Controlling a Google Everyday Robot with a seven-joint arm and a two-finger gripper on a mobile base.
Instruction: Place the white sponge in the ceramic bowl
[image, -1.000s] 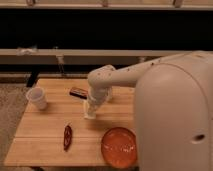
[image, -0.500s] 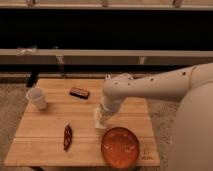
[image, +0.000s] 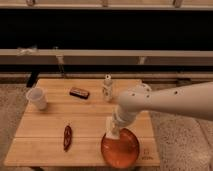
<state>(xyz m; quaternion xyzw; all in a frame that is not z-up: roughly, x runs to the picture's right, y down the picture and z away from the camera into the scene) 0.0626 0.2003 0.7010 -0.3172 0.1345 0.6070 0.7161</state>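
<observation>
The ceramic bowl (image: 126, 151), a wide orange-red glossy dish, sits at the front edge of the wooden table, right of centre. My gripper (image: 113, 127) reaches in from the right on a white arm and hangs over the bowl's upper left rim. It is opening on the white sponge (image: 112, 134), a small cream-white block that hangs just above the rim.
A white cup (image: 37, 98) stands at the table's left. A dark flat item (image: 79, 92) and a small white patterned bottle (image: 107, 87) are at the back. A red-brown pepper-like item (image: 67, 137) lies front left. The wooden table (image: 40, 130) ends just beyond the bowl.
My gripper has moved with the sponge from the middle of the table toward the front, over to the bowl's rim. The bottle, hidden before by the arm, now shows.
</observation>
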